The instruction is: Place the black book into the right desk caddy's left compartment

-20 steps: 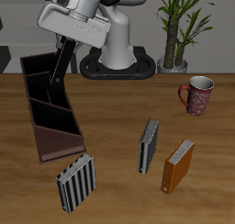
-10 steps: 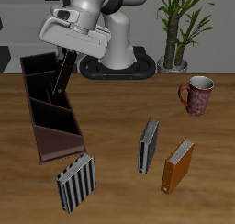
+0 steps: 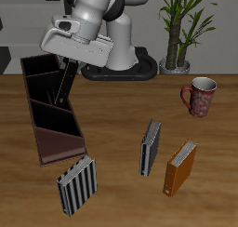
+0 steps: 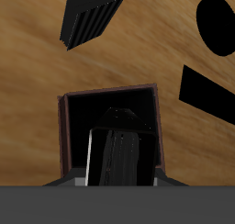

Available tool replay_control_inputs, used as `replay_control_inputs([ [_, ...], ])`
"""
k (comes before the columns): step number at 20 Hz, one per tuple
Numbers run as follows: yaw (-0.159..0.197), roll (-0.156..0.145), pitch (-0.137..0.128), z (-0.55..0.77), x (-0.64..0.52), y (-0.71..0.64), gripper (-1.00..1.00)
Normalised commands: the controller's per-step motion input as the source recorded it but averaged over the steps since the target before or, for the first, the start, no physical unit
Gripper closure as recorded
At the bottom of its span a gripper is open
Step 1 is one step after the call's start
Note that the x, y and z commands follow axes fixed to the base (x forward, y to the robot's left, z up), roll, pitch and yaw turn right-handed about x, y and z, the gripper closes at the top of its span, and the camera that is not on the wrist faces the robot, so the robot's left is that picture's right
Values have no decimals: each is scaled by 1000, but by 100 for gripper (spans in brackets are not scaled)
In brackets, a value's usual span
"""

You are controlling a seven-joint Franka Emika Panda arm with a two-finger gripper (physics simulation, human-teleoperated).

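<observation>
Over the right desk caddy (image 3: 48,114) — tool (image 3: 67,65) gripping the black book (image 3: 64,85).

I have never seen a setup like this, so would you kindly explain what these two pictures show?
Both are simulator renders. One looks from the front at a white robot arm standing at the back of a wooden table. Its gripper holds the black book over the right desk caddy, a long maroon box with dividers. The other picture is the gripper's own camera, looking down past the book into the caddy. Also on the table: a striped book, a grey book, an orange book and a mug.
</observation>
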Motion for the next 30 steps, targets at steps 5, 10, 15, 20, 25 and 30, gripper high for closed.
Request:
replay_control_inputs([
  [5, -9, -1, 25, -173, 61, -52, 100],
  [10, -8, -1, 1, -44, 79, -9, 100],
  [15, -20, -12, 9, -44, 79, -39, 100],
  [20, -13, -6, 13, -113, 152, -85, 100],
  [25, -13, -15, 28, -175, 129, -138, 100],
  [30, -23, -3, 35, -216, 109, -16, 100],
])
